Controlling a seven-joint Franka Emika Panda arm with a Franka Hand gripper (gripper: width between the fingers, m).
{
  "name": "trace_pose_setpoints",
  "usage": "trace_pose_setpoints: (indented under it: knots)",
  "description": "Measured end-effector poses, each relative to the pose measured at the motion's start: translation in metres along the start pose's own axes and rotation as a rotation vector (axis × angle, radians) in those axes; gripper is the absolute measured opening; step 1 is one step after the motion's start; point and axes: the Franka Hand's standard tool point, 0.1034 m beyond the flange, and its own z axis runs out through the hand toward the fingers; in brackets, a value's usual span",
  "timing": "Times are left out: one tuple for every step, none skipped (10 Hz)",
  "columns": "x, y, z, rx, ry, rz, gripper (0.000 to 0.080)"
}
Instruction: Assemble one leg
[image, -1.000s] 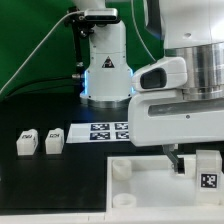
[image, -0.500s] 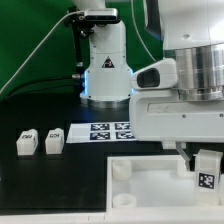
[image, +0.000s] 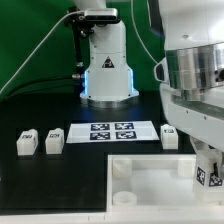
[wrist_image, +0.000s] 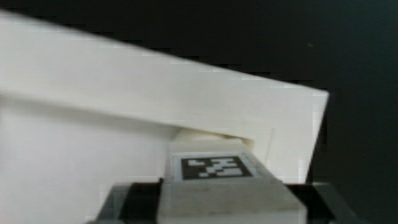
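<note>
My gripper (image: 208, 176) is shut on a leg (image: 207, 168), a small white post with a square marker on its face. It holds the leg upright over the right front corner of the white tray (image: 150, 178). In the wrist view the leg (wrist_image: 217, 178) sits between the dark fingers (wrist_image: 135, 200) of my gripper (wrist_image: 217, 205), right at a round corner socket (wrist_image: 215, 133) of the tray (wrist_image: 107, 120). Whether the leg's end is inside the socket is hidden.
Two more legs (image: 27, 142) (image: 54, 141) stand at the exterior view's left. A third leg (image: 169, 137) stands just right of the marker board (image: 112, 131). The robot's base (image: 106, 70) stands behind. Black table lies around the tray.
My hand's white body has swung toward the exterior view's right, uncovering the leg beside the marker board. The held leg has stayed at the tray's right front corner.
</note>
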Motion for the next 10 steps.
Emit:
trace_pose_setpoints:
  knots:
    - [0.0008, -0.0005, -0.0004, 0.004, -0.011, 0.084, 0.0297]
    - [0.0002, 0.0014, 0.0007, 0.0, -0.015, 0.182, 0.0297]
    - [-0.001, 0.004, 0.0019, -0.011, -0.015, 0.219, 0.0297]
    - [-0.0007, 0.0039, 0.0018, -0.011, -0.015, 0.202, 0.0297]
    - [-0.0009, 0.004, 0.0019, -0.011, -0.015, 0.176, 0.0358]
    - [0.0001, 0.0042, 0.0021, -0.01, -0.015, 0.104, 0.0525]
    - [0.0033, 0.0047, 0.0025, -0.011, -0.013, -0.034, 0.0525]
    - [0.0036, 0.0041, 0.001, -0.011, -0.01, -0.193, 0.0622]
    - [0.0032, 0.0031, -0.0008, -0.01, -0.007, -0.297, 0.0622]
    - [0.0041, 0.0038, 0.0005, -0.011, -0.006, -0.385, 0.0645]
